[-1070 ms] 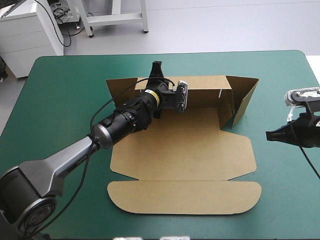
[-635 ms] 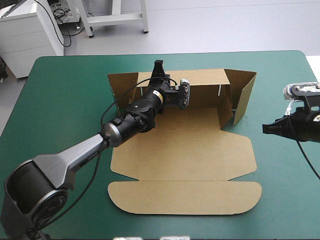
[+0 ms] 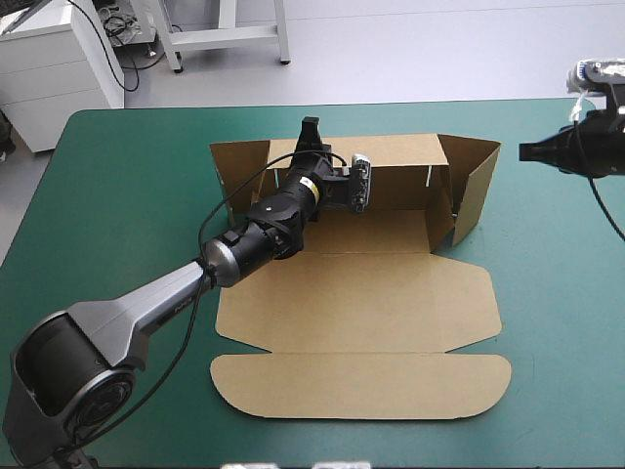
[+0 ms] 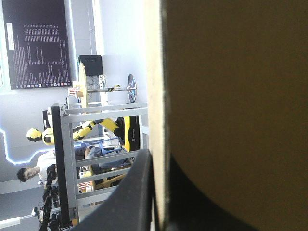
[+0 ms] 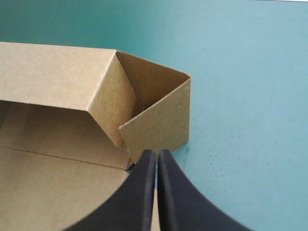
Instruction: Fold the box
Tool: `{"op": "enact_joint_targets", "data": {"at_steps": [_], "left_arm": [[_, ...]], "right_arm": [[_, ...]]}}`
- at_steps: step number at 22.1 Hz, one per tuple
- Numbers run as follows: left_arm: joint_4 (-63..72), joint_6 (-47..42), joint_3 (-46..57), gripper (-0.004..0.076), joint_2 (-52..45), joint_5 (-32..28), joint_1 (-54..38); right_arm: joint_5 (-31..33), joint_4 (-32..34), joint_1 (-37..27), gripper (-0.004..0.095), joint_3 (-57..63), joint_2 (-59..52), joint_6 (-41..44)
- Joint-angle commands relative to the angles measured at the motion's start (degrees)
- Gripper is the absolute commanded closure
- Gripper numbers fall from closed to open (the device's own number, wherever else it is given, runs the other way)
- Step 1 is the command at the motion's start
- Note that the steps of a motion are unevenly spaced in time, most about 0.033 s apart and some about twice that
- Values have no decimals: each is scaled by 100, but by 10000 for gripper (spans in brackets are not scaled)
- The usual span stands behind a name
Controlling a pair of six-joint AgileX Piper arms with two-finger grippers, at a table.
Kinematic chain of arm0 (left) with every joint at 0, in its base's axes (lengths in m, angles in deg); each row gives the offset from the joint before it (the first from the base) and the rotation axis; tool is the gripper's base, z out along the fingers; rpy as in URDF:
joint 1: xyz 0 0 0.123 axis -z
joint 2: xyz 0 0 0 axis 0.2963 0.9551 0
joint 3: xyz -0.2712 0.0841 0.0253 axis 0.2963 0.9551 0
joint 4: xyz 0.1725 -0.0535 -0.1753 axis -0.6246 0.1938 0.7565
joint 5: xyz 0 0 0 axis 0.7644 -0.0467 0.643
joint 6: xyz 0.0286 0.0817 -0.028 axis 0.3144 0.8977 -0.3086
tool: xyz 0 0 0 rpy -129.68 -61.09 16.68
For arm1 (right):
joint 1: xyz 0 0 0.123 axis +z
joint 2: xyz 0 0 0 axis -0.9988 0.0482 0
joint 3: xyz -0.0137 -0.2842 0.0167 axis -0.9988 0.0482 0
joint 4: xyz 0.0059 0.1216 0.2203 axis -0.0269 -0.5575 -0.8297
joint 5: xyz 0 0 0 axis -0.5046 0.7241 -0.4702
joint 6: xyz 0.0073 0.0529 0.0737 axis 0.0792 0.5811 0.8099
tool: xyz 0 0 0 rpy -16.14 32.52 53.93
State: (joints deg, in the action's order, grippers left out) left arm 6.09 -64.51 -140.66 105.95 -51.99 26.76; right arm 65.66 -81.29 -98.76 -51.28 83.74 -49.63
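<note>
While the left pincer (image 3: 309, 127) is keeping its pinch on the top edge of the brown box (image 3: 356, 293), the board sandwiched between its black fingers, the right pincer (image 3: 527, 151) is drawing off toward the far right corner of the teal-green table (image 3: 127, 195). Its fingers are pressed together on nothing. Just before, it was hanging nearer, level with the right end flap (image 3: 476, 186). The box is lying mid-table, with its back wall (image 3: 400, 156) and both end flaps standing and its front panel and lid flat. The wall is sitting as it did just before. The right arm is moving away from that flap, not pushing it inward, so the tucking is not yet begun.
</note>
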Motion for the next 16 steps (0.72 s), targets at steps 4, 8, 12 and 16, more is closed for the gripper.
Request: {"op": "enact_joint_targets", "data": {"at_steps": [4,8,12,16], "left_arm": [[-27,-105,-161,731,-232,-50,20],[-14,5,-161,731,-232,-17,20],[-14,5,-161,731,-232,-17,20],[-3,5,-161,731,-232,-17,20]], "right_arm": [[-82,-378,-37,484,-748,152,117],[-180,-594,-37,346,-748,258,69],[-11,-1206,-37,346,-748,325,19],[10,-1340,-37,346,-748,326,-456]]}}
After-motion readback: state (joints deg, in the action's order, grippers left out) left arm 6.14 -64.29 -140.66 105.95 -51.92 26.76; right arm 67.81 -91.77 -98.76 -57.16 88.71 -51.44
